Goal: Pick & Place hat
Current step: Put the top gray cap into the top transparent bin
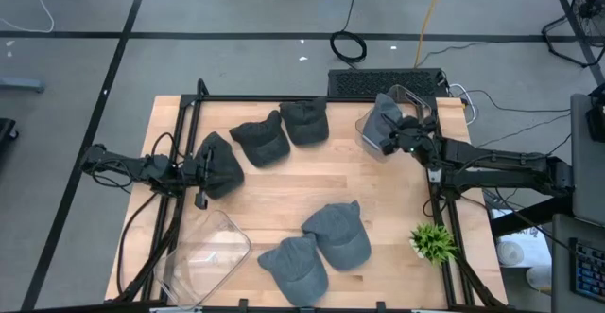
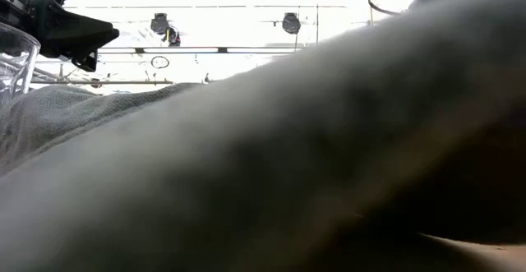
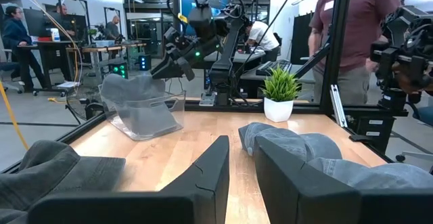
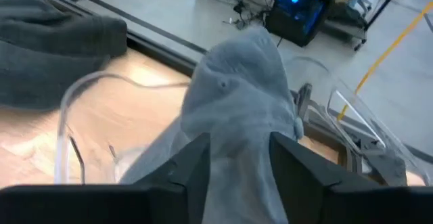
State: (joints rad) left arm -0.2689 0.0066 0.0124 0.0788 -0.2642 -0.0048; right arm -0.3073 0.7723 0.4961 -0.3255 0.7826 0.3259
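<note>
Nearest on the wooden table [image 1: 274,199] lie two grey caps [image 1: 321,242], with a clear empty bin [image 1: 203,256] to their left and a small potted plant [image 1: 433,241] to their right. At mid-left, the left gripper [image 1: 200,169] rests against a dark cap [image 1: 219,165]; whether it grips is unclear. Far right, the right gripper [image 4: 238,158], fingers parted around a grey cap [image 4: 243,95], hangs over a clear bin [image 1: 408,100].

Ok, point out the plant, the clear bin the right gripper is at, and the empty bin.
Plant [image 1: 434,241], high view, on its leaves.
Right bin [image 1: 412,96], high view, on its far rim.
Empty bin [image 1: 210,250], high view, on its bare floor.
</note>
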